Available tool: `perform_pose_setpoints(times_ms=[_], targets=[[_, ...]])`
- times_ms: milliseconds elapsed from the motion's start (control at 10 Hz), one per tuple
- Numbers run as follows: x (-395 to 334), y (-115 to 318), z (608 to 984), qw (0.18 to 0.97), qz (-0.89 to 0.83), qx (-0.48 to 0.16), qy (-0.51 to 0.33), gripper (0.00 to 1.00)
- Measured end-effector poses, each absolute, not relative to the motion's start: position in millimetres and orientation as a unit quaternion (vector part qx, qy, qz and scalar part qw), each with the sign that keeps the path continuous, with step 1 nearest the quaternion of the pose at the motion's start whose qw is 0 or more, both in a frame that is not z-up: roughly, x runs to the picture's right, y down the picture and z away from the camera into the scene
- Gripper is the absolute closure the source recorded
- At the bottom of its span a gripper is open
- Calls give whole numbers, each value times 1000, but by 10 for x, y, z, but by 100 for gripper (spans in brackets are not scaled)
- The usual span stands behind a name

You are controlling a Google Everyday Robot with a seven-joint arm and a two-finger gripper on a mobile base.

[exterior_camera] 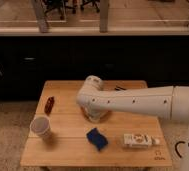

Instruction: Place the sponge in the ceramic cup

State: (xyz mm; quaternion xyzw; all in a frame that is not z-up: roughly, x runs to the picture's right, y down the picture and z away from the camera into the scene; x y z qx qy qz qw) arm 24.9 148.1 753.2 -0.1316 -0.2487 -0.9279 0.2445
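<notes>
On the wooden counter (68, 150), close to its front edge and a little right of the middle, the dark blue sponge (96, 138) is seen lying flat and free, gripped by nothing. The white ceramic cup (40, 127) is set upright near the front left corner, well apart from the sponge. The robot's white arm (133, 102) is stretched in from the right and bent downward at a rounded joint over the middle of the counter. The tool (95, 116) is pointed down beneath that joint, just behind the sponge. It is largely hidden by the arm, so whether it stands apart or together cannot be told. A white rectangular box (138, 140) is laid just right of the sponge. A small dark reddish object (49, 104) is seen behind the cup — its kind cannot be made out.
</notes>
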Motion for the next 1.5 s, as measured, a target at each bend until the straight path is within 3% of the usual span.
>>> perform_pose_setpoints(times_ms=[600, 1500], targets=[[163, 1608, 7632, 282, -908, -136, -279, 20], [-83, 1859, 7678, 332, -863, -198, -325, 20]])
